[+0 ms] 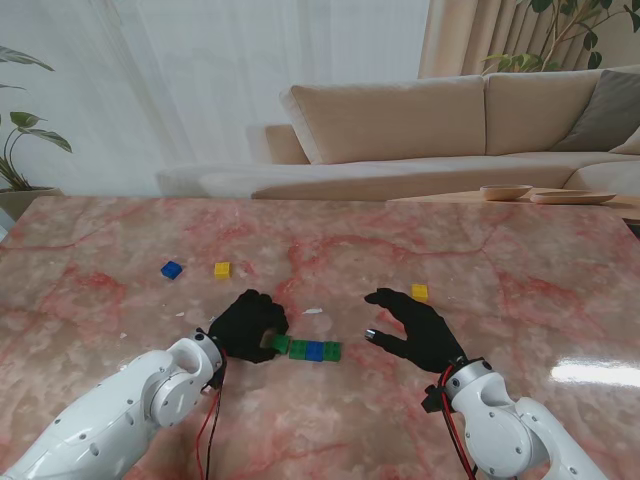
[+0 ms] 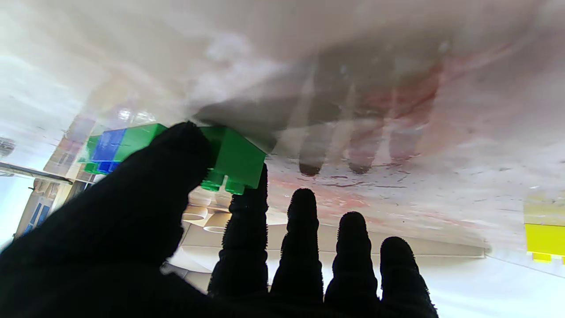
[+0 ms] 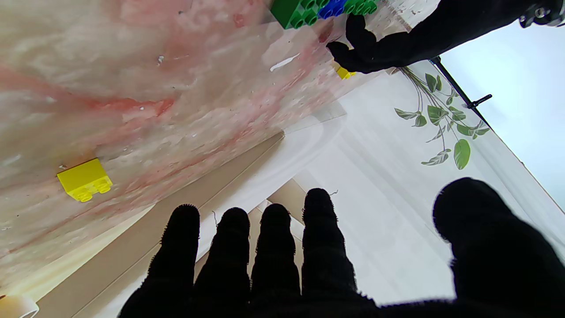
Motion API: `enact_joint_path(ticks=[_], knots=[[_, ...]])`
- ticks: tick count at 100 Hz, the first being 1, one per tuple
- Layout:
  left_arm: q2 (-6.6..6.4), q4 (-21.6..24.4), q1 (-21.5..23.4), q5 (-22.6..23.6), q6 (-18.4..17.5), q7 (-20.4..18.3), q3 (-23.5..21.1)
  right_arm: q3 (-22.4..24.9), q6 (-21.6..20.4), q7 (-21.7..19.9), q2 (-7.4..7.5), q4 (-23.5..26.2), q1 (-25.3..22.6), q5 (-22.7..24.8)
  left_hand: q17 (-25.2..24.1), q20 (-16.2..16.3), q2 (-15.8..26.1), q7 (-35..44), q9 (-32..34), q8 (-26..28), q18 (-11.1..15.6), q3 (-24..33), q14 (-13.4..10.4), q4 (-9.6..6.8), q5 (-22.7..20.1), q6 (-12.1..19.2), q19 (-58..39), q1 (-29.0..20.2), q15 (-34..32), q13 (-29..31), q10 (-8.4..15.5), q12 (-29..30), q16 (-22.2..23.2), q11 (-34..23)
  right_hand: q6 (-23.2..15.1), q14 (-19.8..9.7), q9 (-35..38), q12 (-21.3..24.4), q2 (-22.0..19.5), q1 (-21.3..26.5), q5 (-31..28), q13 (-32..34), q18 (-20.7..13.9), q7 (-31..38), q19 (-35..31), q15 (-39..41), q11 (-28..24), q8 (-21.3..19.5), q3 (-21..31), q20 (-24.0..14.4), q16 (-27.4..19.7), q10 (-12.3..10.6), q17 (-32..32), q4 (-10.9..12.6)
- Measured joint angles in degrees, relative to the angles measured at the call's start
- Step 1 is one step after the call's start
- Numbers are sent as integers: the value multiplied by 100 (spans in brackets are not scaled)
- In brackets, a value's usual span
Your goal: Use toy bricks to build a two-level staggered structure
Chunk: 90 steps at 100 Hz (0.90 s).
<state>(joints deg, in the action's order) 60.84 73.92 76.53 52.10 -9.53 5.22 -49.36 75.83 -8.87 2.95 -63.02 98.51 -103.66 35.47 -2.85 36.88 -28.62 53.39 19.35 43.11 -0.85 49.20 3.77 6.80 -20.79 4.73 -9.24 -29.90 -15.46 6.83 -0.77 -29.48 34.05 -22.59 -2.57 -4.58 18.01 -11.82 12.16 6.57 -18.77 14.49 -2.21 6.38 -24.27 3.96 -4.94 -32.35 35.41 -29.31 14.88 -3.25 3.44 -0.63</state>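
Note:
A short row of bricks (image 1: 318, 351), green, blue and green, lies on the marble table (image 1: 320, 240) between my hands. My left hand (image 1: 248, 325) is at the row's left end, thumb and index finger pinched on a separate green brick (image 2: 236, 161) that sits low at the table, studs up, next to the row (image 2: 119, 141). My right hand (image 1: 415, 328) hovers to the right of the row, open, fingers spread and holding nothing. A yellow brick (image 1: 420, 292) lies just beyond its knuckles and shows in the right wrist view as well (image 3: 84, 179).
Farther from me on the left lie a blue brick (image 1: 172, 269) and another yellow brick (image 1: 222, 269). A small white scrap (image 1: 313, 311) rests beyond the row. A beige sofa (image 1: 450, 120) stands behind the table's far edge.

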Motion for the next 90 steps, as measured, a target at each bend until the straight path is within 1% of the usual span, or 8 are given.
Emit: enact_joint_path(ticks=[37, 65, 68, 76, 90], knots=[[-16, 175, 96, 52, -18, -133, -64, 0, -8, 19, -2, -7, -1, -1, 0, 0, 0, 0, 0, 12, 0, 0, 0, 0, 0, 0, 0, 0, 0, 0, 0, 0, 0, 0, 0, 0, 0, 0, 0, 0, 0, 0, 0, 0, 0, 0, 0, 0, 0, 0, 0, 0, 0, 0], [-44, 223, 113, 111, -35, -226, -59, -5, -21, 33, -2, -13, 0, -5, 0, -4, -1, -2, 0, 16, 0, -7, 0, 0, 0, 0, 0, 0, 0, 0, 0, 0, 0, 0, 0, 0, 0, 0, 0, 0, 0, 0, 0, 0, 0, 0, 0, 0, 0, 0, 0, 0, 0, 0], [-47, 232, 118, 119, -36, -235, -60, -4, -21, 34, -2, -14, 0, -6, 0, -5, -3, -2, 0, 20, 0, -12, 0, 0, -8, 0, 0, 122, 0, 0, 0, 0, 0, 0, 0, 0, 0, 0, 0, 0, 0, 0, 0, 0, 0, 0, 0, 0, 0, 0, 0, 0, 0, 0], [-51, 259, 140, 122, -36, -255, -77, -4, -21, 34, -3, -14, 0, -7, 0, -6, 0, -2, 0, 79, 0, -12, 0, 0, -10, 0, 0, 207, 0, 0, 0, 0, 0, 0, 0, 0, 0, 0, 0, 0, 0, 0, 0, 0, 0, 0, 0, 0, 0, 0, 0, 0, 0, 0], [-54, 281, 166, 121, -39, -268, -96, -5, -25, 34, -4, -17, 0, -9, 0, -29, 1, -2, 0, 90, 0, -12, 0, 0, -10, 0, 0, 207, 0, 0, 0, 0, 0, 0, 0, 0, 0, 0, 0, 0, 0, 0, 0, 0, 0, 0, 0, 0, 0, 0, 0, 0, 0, 0]])
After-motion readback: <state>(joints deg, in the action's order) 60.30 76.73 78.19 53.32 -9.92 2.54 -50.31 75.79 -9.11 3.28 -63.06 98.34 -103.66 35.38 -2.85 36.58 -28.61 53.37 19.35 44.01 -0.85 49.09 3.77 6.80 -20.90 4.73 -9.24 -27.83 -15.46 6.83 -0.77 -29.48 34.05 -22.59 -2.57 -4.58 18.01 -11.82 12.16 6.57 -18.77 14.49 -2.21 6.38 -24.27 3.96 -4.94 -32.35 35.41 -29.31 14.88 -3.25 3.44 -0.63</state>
